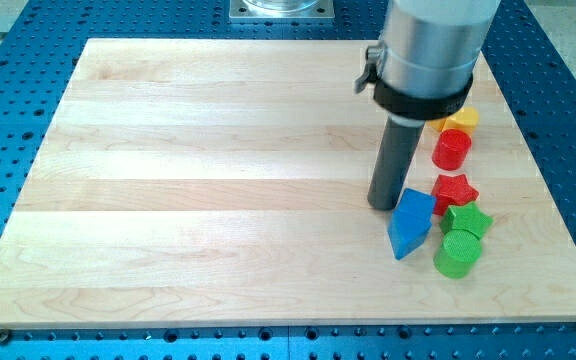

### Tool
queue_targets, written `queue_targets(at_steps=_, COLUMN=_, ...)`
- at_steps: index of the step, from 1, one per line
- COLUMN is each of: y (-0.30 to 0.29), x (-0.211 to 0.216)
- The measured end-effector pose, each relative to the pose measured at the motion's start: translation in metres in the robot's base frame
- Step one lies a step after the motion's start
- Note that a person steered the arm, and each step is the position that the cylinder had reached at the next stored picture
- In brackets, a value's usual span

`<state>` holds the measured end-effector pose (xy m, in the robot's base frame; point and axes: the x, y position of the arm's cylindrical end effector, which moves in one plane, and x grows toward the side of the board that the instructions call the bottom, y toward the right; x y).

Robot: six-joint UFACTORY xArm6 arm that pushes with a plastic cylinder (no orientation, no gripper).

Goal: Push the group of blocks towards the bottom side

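Observation:
A group of blocks sits at the view's right on the wooden board (pixel 198 180). From top to bottom: a yellow block (pixel 461 120), partly hidden by the arm, a red cylinder (pixel 452 150), a red star (pixel 455 190), a green star (pixel 467 218) and a green cylinder (pixel 457 253). A blue triangular block (pixel 411 222) lies left of the green ones. My tip (pixel 383 204) rests on the board just up-left of the blue block, touching or nearly touching it, and left of the red star.
The arm's grey body (pixel 428 50) hangs over the board's upper right. A blue perforated table (pixel 8 90) surrounds the board. A metal mount (pixel 282 9) sits at the view's top centre.

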<state>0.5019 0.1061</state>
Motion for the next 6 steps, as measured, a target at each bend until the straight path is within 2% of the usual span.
queue_targets(at_steps=1, y=0.027, x=0.014)
queue_targets(at_steps=2, y=-0.003, x=0.011)
queue_targets(at_steps=3, y=-0.032, x=0.030)
queue_targets(at_steps=4, y=0.005, x=0.054)
queue_targets(at_steps=5, y=-0.002, x=0.033)
queue_targets(at_steps=6, y=-0.007, x=-0.054)
